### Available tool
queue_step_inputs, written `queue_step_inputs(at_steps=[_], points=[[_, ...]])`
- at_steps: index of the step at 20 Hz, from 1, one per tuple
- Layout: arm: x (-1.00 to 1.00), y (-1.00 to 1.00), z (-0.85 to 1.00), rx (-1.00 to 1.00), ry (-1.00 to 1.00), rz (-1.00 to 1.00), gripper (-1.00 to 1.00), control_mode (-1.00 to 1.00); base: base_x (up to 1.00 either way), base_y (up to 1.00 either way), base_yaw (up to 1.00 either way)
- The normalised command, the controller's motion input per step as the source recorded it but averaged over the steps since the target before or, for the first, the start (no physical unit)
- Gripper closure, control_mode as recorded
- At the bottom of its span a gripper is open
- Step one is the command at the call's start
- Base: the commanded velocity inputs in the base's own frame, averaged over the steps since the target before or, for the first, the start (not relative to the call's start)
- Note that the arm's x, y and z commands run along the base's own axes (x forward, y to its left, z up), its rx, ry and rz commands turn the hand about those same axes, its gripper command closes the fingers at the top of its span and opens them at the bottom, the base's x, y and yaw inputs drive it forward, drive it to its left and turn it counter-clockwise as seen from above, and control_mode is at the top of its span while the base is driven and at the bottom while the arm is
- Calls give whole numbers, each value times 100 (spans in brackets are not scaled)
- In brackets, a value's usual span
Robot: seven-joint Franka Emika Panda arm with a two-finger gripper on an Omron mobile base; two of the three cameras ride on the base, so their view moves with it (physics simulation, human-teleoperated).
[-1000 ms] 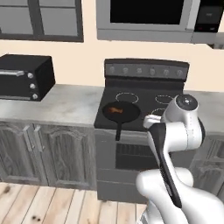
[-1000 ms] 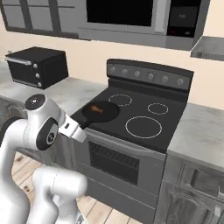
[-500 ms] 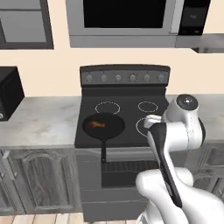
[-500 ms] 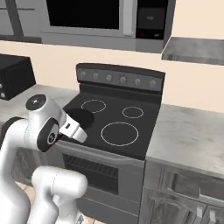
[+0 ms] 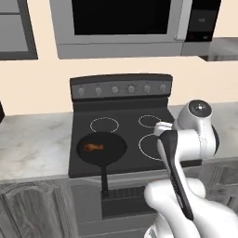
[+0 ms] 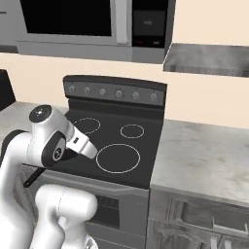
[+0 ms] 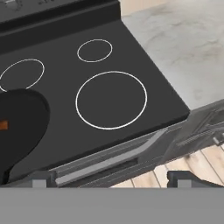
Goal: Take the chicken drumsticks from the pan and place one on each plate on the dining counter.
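End effector was spread wide and empty, hanging over the stove's front edge. Further back, a drumstick lay in the pan on the front left burner. Nothing plated yet, judging by this; the whole task remained.

Pan cut by hand view's left edge; drumstick there just orange sliver; second drumstick indistinguishable.
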Motion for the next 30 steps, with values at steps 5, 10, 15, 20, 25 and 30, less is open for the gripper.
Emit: queue_step_inputs(at_steps=[5,10,15,20,25,30], points=[[0,0,0,0,0,0,-100,100,49,21,-9],[0,27,0,0,-11,-1,-100,-100,8,15,-3],[23,68,0,0,-15,2,-100,-100,0,0,0],[6,65,-3,1,-6,16,-100,-100,0,0,0],[0,84,-8,-2,11,33,-100,-100,0,0,0],[3,73,-5,-15,20,51,-100,-100,0,0,0]])
